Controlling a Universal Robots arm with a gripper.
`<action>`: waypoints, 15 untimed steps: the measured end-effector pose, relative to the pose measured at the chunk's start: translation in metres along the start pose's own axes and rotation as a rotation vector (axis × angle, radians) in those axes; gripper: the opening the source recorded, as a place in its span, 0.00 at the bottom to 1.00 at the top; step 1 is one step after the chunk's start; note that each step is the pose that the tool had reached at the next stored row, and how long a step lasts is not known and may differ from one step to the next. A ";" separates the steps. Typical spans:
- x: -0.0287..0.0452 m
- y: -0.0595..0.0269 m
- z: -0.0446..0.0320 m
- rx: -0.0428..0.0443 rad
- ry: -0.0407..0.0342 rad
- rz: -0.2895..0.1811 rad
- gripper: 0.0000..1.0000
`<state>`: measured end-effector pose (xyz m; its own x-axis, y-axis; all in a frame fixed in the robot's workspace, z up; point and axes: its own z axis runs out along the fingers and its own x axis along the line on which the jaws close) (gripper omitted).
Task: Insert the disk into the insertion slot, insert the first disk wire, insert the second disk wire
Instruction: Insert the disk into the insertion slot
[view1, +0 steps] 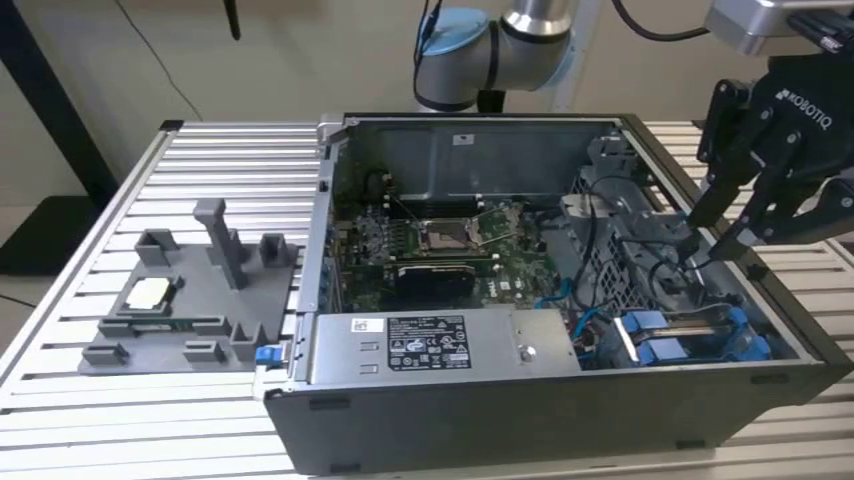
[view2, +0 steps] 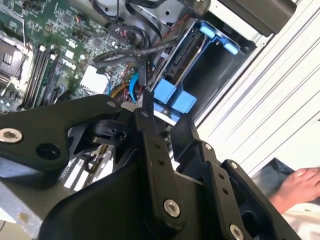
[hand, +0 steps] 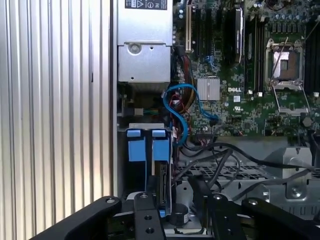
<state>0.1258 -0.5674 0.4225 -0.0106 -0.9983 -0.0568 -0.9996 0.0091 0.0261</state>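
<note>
Where the slatted counter starts at the exterior view's left, we see a grey tray lying on it, with a small square chip resting in one of its pockets. Just beside the tray stands the open computer case. Its green circuit board lies in the middle, and a silver power box sits along the near wall. A blue cable curls between the power box and the disk. The disk sits in its slot at the case's near corner, toward the exterior view's right, and in the first wrist view the disk shows its blue frame end-on. Above that corner the black hand hangs over the case and its black cables. Its fingers are a narrow gap apart, and the tips are clear of the black cables.
</note>
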 end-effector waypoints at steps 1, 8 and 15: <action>-0.0003 0.0000 0.0007 0.0022 -0.0015 -0.002 0.42; -0.0033 -0.0002 0.0079 0.0244 -0.0020 -0.059 0.42; -0.0052 -0.0004 0.0176 0.0344 -0.0007 -0.146 0.42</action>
<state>0.1259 -0.5613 0.4052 0.1347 -0.9892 -0.0582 -0.9908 -0.1339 -0.0167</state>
